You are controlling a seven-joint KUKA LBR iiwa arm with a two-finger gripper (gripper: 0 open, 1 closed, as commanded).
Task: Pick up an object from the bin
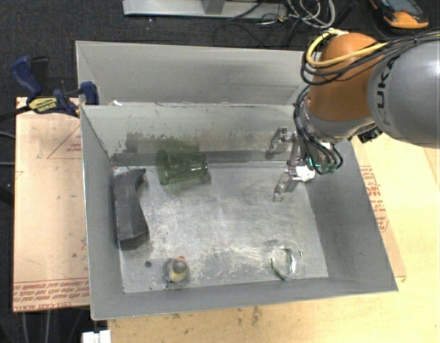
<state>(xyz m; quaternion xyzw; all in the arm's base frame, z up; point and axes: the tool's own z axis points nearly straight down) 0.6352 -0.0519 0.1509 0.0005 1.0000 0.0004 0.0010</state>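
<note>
Gripper fingers apart, empty, over bare floor at back right of bin. Nearest thing is the clear ring at front right, well apart. It looks light, thin and likely slippery, so pinch across its rim. Green cup lies sideways back left, maybe fragile

Grey arm, orange wrist cover, yellow cables.

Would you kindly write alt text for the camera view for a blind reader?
The robot's claw, open and empty, hangs over bare floor near the right wall of a grey bin. A green tumbler lies on its side at the back left beside a dark grey block; a small round trinket and a clear ring-like piece sit along the front.
</note>
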